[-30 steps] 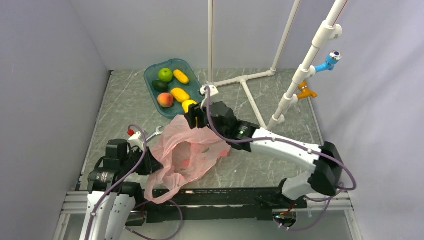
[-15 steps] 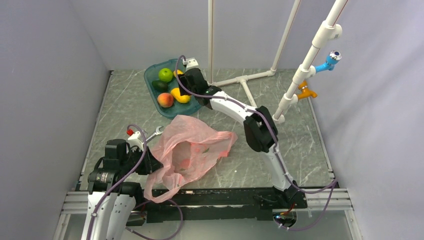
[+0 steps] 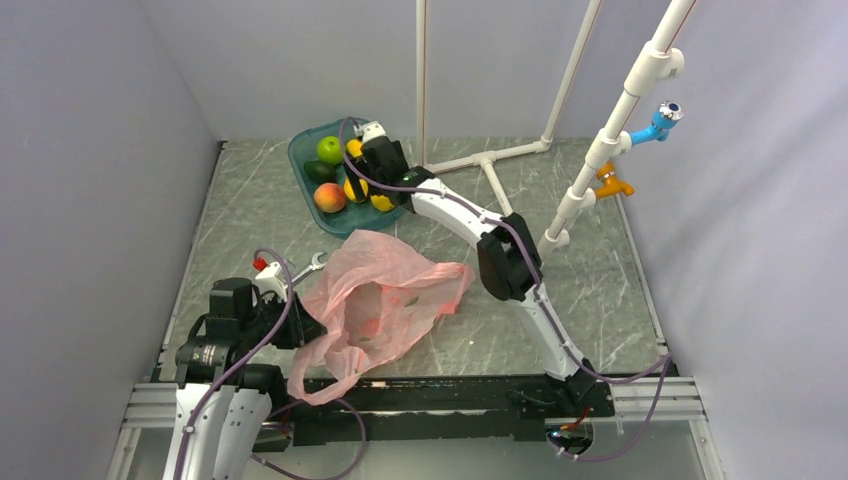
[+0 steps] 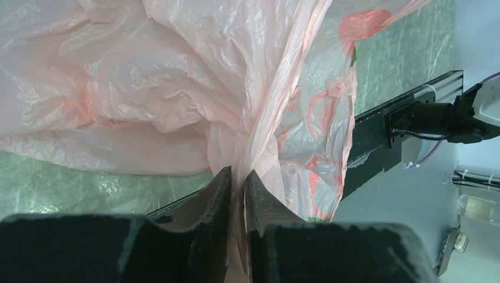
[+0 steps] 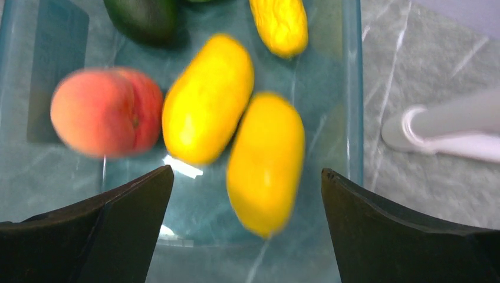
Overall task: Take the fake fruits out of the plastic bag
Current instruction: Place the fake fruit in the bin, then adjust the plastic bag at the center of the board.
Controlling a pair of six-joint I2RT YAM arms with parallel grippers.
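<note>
The pink plastic bag point(image 3: 375, 300) lies crumpled near the table's front, and what is inside it does not show. My left gripper point(image 3: 300, 325) is shut on a gathered fold of the bag point(image 4: 177, 88), with the film pinched between the jaws of that gripper point(image 4: 237, 172). My right gripper point(image 3: 365, 185) hangs open over the teal tray point(image 3: 300, 150). In the tray lie fake fruits: a peach point(image 5: 106, 111), a yellow mango point(image 5: 207, 97), and a second, blurred yellow fruit point(image 5: 265, 162) that lies loose below the wide-apart fingers of the right gripper point(image 5: 246, 170). A ridged yellow fruit point(image 5: 282, 23) lies farther back.
A green apple point(image 3: 330, 149) and a dark avocado point(image 3: 319, 170) share the tray. A white pipe frame point(image 3: 490, 160) stands on the table right of the tray, its foot point(image 5: 448, 127) close to the tray's edge. Grey walls close in the left, back and right.
My right arm swung from above the bag to the tray carrying a yellow fruit, then opened; the fruit now lies loose in the tray. The left gripper kept its hold.
</note>
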